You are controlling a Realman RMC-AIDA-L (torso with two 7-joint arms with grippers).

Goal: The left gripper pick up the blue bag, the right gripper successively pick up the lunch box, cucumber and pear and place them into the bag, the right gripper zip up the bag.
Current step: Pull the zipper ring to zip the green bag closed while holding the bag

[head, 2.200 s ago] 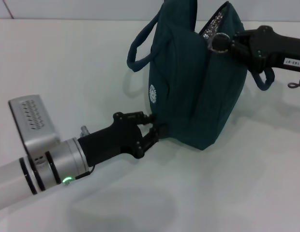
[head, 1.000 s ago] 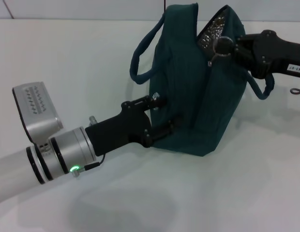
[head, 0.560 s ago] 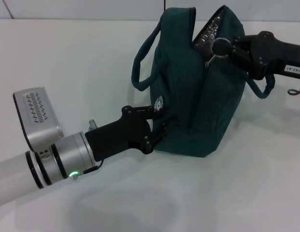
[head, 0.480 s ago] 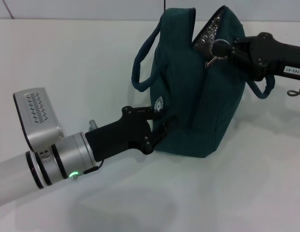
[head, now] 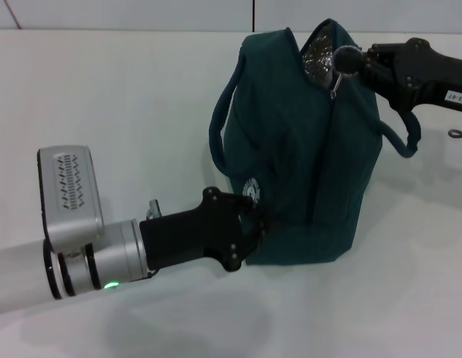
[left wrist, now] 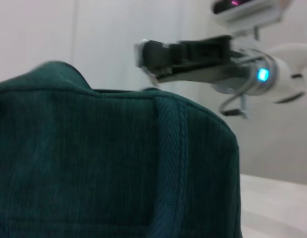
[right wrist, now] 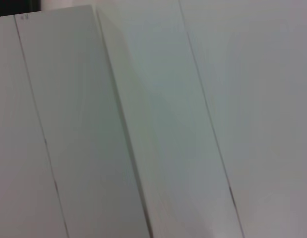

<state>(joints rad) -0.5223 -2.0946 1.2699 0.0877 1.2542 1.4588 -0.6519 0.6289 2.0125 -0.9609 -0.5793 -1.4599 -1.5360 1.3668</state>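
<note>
Bag [head: 305, 149]: upright on white table [head: 104, 97], top partly open.
Left gripper [head: 255, 222]: clamped on bag's lower corner.
Right gripper [head: 349, 61]: at zipper ring [head: 334, 88]; grip unclear.
Handle [head: 220, 127]: drooping at bag's left.

Left gripper [head: 253, 227] reaches in low, fingers apparently closed; right gripper [head: 349, 60] extends high.
</note>
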